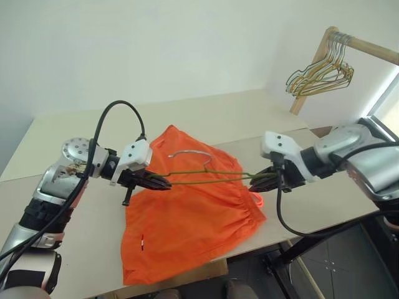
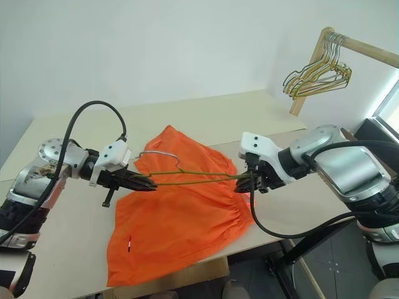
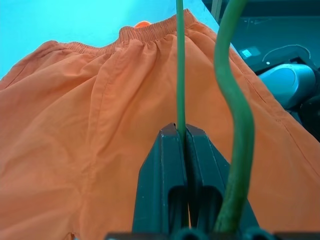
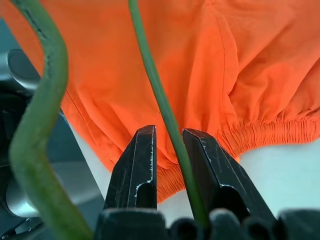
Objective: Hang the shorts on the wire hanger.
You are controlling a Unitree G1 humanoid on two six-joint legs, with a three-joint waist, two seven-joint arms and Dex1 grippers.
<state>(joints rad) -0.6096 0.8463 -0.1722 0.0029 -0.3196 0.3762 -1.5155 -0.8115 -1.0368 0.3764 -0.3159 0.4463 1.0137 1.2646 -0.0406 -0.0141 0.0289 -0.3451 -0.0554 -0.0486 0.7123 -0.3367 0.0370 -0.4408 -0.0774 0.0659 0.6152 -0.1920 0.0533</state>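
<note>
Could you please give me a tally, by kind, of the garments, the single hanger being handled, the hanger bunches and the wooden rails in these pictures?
Shorts, orange: 1
Wire hanger, held over the shorts: 1
Bunch of wire hangers on the rail: 1
Wooden rail: 1
Total: 4

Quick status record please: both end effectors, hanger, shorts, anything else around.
left end effector: shut on the wire hanger, pinching one end
right end effector: fingers either side of the hanger's other end, gap visible, not clamped
wire hanger: held roughly level above the shorts, hook toward the far side
shorts: flat on the table, not on the hanger
spare hangers: bunch on the wooden rail, far right
</note>
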